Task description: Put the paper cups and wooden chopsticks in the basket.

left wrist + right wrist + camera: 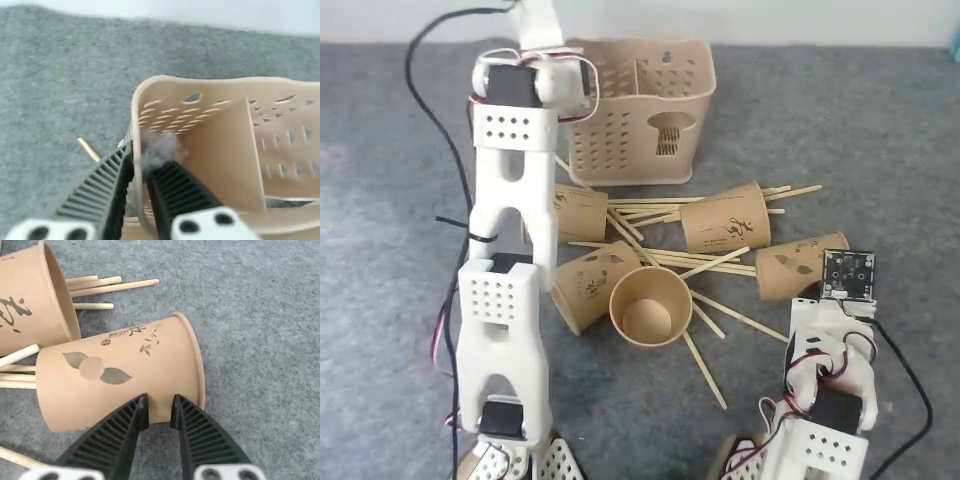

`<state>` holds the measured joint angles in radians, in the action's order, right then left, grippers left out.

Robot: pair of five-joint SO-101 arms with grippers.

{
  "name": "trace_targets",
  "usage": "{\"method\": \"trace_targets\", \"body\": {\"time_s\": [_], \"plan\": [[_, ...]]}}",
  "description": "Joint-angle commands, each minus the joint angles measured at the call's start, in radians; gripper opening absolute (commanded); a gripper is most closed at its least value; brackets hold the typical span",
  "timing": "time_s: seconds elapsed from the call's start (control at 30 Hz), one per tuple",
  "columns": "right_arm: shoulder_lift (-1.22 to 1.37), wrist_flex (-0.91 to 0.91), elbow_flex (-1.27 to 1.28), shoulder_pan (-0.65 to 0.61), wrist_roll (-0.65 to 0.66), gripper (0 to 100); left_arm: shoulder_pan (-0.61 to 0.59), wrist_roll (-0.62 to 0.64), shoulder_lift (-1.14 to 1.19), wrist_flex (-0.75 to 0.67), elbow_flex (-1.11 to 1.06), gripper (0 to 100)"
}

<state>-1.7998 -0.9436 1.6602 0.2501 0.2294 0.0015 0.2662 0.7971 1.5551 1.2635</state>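
Grey carpet [840,120]: basket [650,110], cups [725,222], chopsticks [704,372].

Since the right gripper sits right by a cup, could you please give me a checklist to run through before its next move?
1. Basket upright: ok.
2. Left gripper clamped on basket wall: ok.
3. Right gripper around the nearest paper cup: not ok; its tips sit at the cup's side.
4. Right gripper's opening wide enough for that cup: not ok, narrow gap.
5. Chopsticks clear of that cup: cannot tell; some lie right beside it.
6. Room in basket: ok, nothing seen inside.
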Motion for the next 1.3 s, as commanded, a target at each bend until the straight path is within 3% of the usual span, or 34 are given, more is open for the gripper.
{"method": "trace_targets", "body": {"time_s": [0.0,0.27,0.57,0.8,1.1,1.27], "plan": [[-0.015,0.027,-0.005,-0.008,0.018,8.7,0.044,0.106,-0.011,-0.020,0.130,1],[-0.015,0.027,-0.005,-0.007,0.018,8.7,0.087,0.230,-0.009,-0.089,0.220,1],[-0.015,0.027,-0.005,-0.004,0.020,8.7,0.127,0.236,0.101,-0.166,0.209,1],[-0.015,0.027,-0.005,-0.004,0.020,8.7,0.126,0.226,0.178,-0.135,0.213,1],[-0.015,0.027,-0.005,-0.004,0.020,8.7,0.124,-0.046,0.183,0.091,0.271,1],[-0.015,0.027,-0.005,-0.005,0.020,8.7,0.106,-0.106,0.176,0.166,0.321,1]]}}
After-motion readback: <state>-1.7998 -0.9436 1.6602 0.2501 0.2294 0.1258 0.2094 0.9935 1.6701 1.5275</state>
